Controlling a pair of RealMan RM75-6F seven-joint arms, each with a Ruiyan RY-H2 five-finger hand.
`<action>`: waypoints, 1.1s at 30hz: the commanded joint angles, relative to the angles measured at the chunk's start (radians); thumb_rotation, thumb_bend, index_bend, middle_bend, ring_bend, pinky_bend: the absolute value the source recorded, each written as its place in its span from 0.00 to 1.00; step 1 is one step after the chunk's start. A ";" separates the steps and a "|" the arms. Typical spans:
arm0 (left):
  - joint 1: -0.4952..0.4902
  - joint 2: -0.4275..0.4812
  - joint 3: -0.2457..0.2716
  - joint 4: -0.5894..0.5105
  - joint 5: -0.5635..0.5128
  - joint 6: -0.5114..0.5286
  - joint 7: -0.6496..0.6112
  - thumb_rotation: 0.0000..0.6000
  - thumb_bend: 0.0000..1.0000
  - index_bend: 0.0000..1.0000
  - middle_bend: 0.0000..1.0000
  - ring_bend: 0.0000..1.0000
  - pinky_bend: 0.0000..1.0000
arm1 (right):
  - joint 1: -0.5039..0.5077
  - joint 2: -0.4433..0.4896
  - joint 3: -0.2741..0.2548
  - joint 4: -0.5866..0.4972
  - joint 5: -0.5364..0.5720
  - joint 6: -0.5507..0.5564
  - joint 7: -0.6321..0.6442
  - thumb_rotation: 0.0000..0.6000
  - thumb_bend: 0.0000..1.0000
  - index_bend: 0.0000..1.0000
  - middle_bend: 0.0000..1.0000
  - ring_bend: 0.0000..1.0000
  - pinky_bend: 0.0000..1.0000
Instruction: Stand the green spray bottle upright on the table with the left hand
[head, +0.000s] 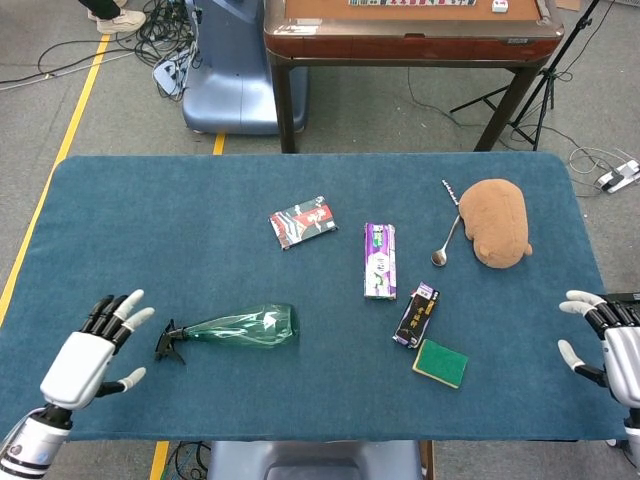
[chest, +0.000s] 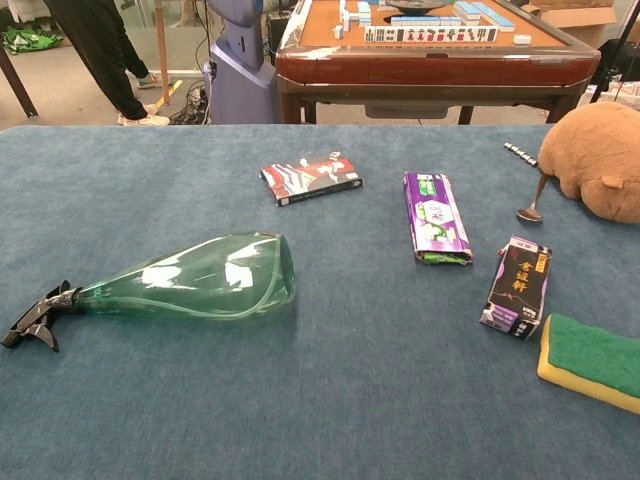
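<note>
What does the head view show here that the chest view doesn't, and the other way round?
Only the head view shows the left hand, open with fingers spread near the bottle's black nozzle, the right hand, open at the table's right edge, and the full table.

The chest view shows more of the tiles on the wooden table behind and a person's legs.

Both show the green spray bottle lying on its side, red packet, purple packet, black packet, sponge, spoon and plush toy.
</note>
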 joint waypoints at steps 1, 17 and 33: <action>-0.084 0.013 0.019 0.033 0.090 -0.078 -0.068 1.00 0.22 0.14 0.00 0.00 0.00 | 0.005 0.000 0.001 -0.004 0.001 -0.007 -0.006 1.00 0.26 0.35 0.28 0.21 0.29; -0.390 -0.089 0.033 0.082 0.284 -0.338 -0.158 1.00 0.22 0.17 0.00 0.00 0.00 | 0.011 0.006 0.005 -0.028 0.018 -0.020 -0.040 1.00 0.26 0.35 0.28 0.21 0.29; -0.534 -0.247 -0.017 0.197 0.174 -0.559 0.085 1.00 0.22 0.13 0.00 0.00 0.00 | 0.010 0.006 0.003 -0.039 0.033 -0.028 -0.058 1.00 0.26 0.35 0.28 0.21 0.29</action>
